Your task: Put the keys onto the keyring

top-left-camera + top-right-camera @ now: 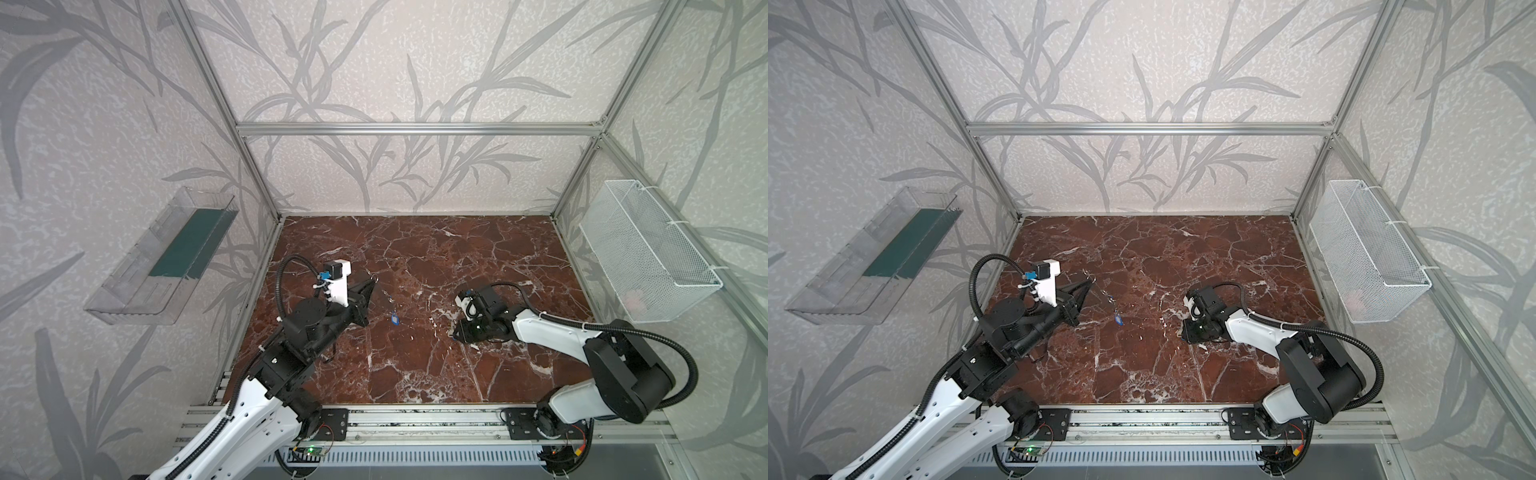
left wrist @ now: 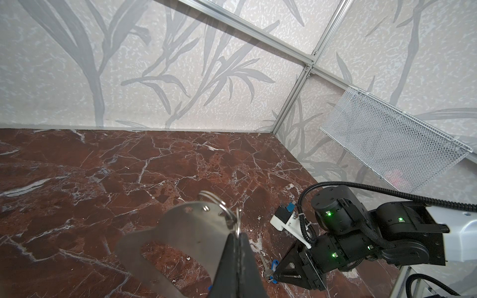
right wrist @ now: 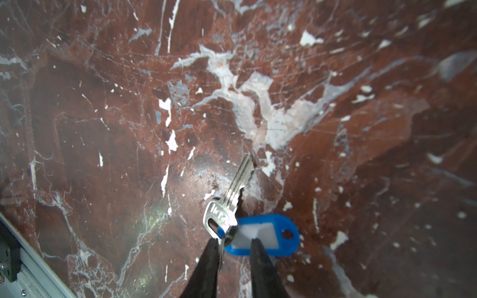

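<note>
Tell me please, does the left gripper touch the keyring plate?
Touching. The left wrist view shows the left gripper with its jaws shut on a small metal ring of the keyring plate.

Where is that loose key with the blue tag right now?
The key lies flat on the marble table, slightly right of the middle, directly at the right gripper's tips; the right wrist view shows its blue tag partly beneath them.

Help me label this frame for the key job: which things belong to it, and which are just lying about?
Job: keyring in left gripper; blue tag dangling from its rings; tagged key on the table, at the open right gripper.
Lying about: clear wall tray; white mesh basket.
</note>
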Robot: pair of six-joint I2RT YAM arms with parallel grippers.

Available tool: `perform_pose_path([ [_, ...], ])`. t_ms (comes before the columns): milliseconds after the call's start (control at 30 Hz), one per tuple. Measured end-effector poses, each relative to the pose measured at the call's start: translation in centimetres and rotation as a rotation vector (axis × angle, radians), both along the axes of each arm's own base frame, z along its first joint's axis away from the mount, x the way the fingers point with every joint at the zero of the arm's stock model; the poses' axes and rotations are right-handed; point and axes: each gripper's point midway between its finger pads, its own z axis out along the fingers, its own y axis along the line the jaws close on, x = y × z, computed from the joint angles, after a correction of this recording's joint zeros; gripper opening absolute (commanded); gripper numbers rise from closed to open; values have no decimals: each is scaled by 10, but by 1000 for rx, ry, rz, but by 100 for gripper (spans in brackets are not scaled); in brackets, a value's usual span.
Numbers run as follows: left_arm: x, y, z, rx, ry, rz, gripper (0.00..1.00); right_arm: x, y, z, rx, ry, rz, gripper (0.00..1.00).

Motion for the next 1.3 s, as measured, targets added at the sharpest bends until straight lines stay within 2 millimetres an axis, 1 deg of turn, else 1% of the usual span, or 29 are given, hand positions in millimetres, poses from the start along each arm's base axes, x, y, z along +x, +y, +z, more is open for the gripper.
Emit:
perform_pose_path([
  [133, 0, 0, 0, 0, 0, 0, 0, 0, 0, 0, 0, 1, 1, 25],
  [367, 0, 0, 0, 0, 0, 0, 0, -2, 2, -1, -12, -2, 11, 19],
  [467, 0, 0, 0, 0, 0, 0, 0, -4, 4, 0, -20, -2, 20, 13],
  [767, 0, 0, 0, 0, 0, 0, 0, -8, 5, 0, -29, 5, 28, 3],
  [967, 0, 0, 0, 0, 0, 0, 0, -8, 5, 0, -31, 4, 27, 0],
  [1167, 0, 0, 0, 0, 0, 0, 0, -7, 4, 1, -34, -2, 26, 0],
  [1300, 0, 0, 0, 0, 0, 0, 0, -5, 5, 9, -22, -28, 30, 0],
])
